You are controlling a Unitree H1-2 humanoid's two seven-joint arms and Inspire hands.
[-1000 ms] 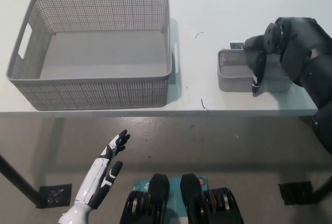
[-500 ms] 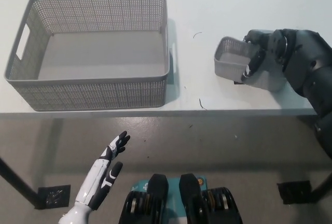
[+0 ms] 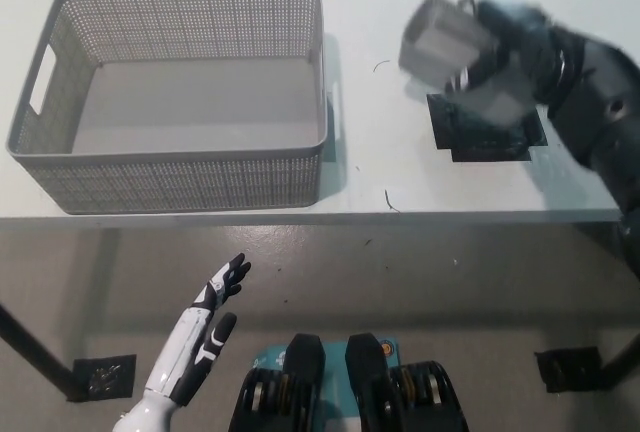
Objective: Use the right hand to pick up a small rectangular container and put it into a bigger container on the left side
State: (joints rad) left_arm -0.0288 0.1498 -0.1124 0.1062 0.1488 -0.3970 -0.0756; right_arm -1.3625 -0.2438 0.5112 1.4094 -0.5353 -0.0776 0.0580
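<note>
The small grey perforated container (image 3: pixel 445 47) is in the air above the table's right part, tilted and blurred, with my black right hand (image 3: pixel 500 37) shut on its right side. The big grey perforated basket (image 3: pixel 175 167) stands on the left of the white table (image 3: pixel 380 167), with nothing inside it. The small container is to the right of the basket and apart from it. My white left hand (image 3: pixel 205 327) rests open below the table's front edge at the lower left.
A black square mat (image 3: pixel 485 132) lies on the table under the lifted container. Two thin dark threads (image 3: pixel 390 200) lie on the table between basket and mat. The table's front edge runs across the middle of the view, floor below it.
My right hand has lifted the small container off the black mat and carried it up and slightly left, tilting it. The mat is now uncovered. The left hand has not moved.
</note>
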